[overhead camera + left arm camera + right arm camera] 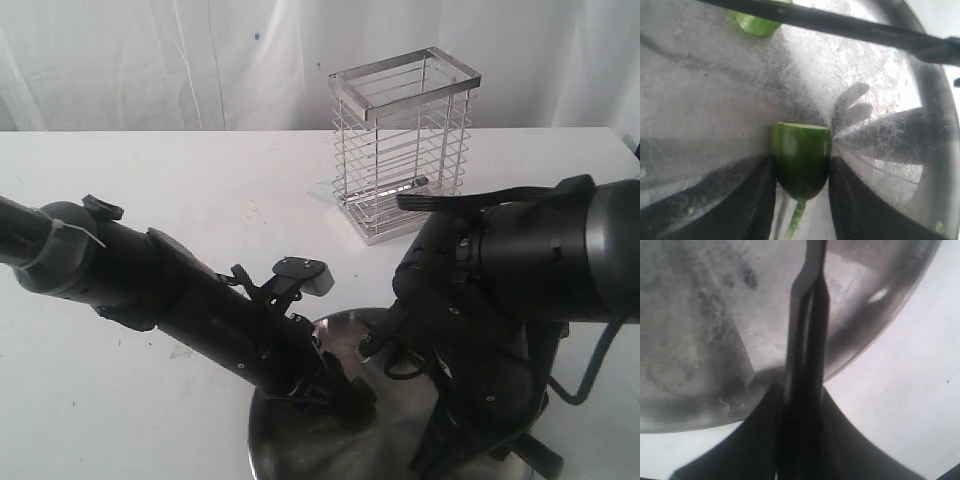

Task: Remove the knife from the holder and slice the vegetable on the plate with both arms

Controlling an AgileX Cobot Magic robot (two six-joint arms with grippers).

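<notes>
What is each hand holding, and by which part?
Left hand: vegetable, pinched across its sides near the stem end. Right hand: knife, gripped by the handle.

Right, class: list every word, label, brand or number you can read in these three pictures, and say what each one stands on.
No text can be read in any of the three views.
On the left arm and right arm: plain black casing, no lettering showing.
On the holder, plate, knife and vegetable: no marks or labels visible.
</notes>
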